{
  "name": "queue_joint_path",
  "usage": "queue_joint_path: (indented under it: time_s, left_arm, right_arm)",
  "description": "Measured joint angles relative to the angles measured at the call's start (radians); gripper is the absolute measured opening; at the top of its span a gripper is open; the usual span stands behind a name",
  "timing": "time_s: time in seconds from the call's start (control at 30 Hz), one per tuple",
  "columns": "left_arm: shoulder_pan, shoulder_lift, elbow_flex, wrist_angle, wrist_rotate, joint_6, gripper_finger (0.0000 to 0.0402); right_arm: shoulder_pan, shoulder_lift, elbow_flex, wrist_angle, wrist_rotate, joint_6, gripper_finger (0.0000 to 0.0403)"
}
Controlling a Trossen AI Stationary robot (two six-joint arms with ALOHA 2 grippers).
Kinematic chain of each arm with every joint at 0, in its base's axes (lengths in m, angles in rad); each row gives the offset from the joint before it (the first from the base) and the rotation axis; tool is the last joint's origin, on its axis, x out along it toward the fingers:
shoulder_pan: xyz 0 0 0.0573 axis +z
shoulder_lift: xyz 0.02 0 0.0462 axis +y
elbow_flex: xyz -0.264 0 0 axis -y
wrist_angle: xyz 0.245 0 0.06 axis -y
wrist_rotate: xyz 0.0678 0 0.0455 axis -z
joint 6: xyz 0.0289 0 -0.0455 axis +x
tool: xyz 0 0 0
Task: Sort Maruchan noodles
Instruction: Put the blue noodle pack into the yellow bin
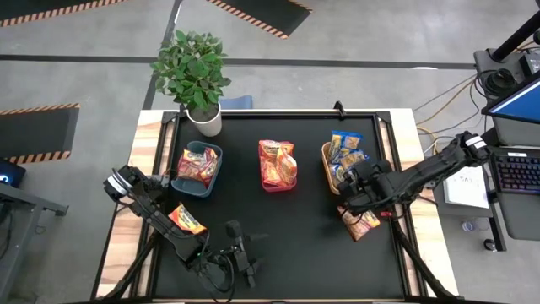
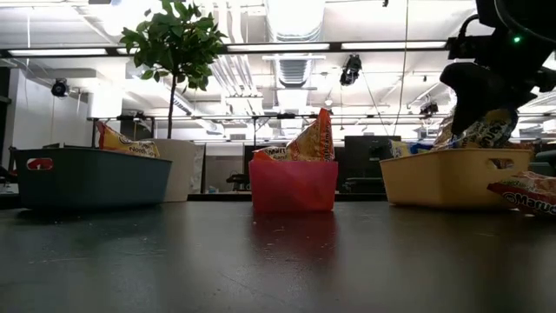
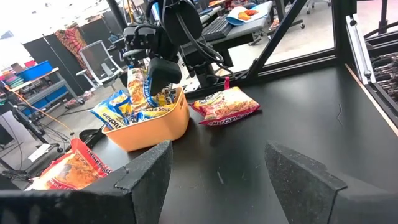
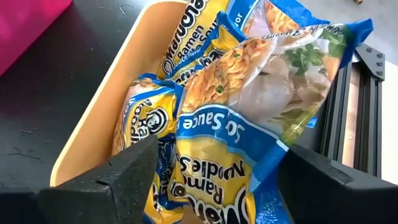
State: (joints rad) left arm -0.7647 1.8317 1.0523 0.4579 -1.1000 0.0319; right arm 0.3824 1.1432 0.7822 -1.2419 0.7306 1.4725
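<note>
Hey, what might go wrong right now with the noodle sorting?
The blue-and-yellow packet sits high between the right gripper fingers over the tan bin; it may catch and lift out, or tip over the rim. A red-pink packet lies just beside that arm and may get swept.

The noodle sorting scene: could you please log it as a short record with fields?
teal bin: orange packets
red bin: red-pink packets
tan bin: blue-and-yellow packets
loose packets: orange packet near left arm; red-pink packet beside tan bin
right gripper: over tan bin, fingers either side of a blue packet
left gripper: open, empty, at front edge
</note>
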Motion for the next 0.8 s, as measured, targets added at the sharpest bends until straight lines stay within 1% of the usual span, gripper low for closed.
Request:
queue_joint_path:
  time_s: [0.13, 0.23, 0.37, 0.57, 0.7, 0.8]
  left_arm:
    - [0.0, 0.0, 0.0, -0.002, 0.0, 0.0, 0.0239]
    - [0.0, 0.0, 0.0, -0.002, 0.0, 0.0, 0.0239]
    - [0.0, 0.0, 0.0, -0.002, 0.0, 0.0, 0.0239]
    - [0.0, 0.0, 0.0, -0.002, 0.0, -0.003, 0.0239]
    - [0.0, 0.0, 0.0, -0.003, 0.0, -0.015, 0.0239]
    - [0.0, 0.0, 0.0, -0.009, 0.0, -0.015, 0.0239]
  right_arm:
    - [0.0, -0.012, 0.0, 0.0, 0.004, -0.008, 0.0299]
    - [-0.004, -0.025, 0.0, 0.002, 0.035, -0.015, 0.0284]
    - [-0.027, -0.014, 0.0, 0.025, 0.063, -0.025, 0.0232]
    - [-0.058, 0.053, 0.0, 0.13, 0.111, -0.085, 0.0151]
    - [-0.071, 0.109, -0.001, 0.129, 0.115, -0.086, 0.0113]
    - [-0.071, 0.143, -0.001, 0.13, 0.113, -0.086, 0.0095]
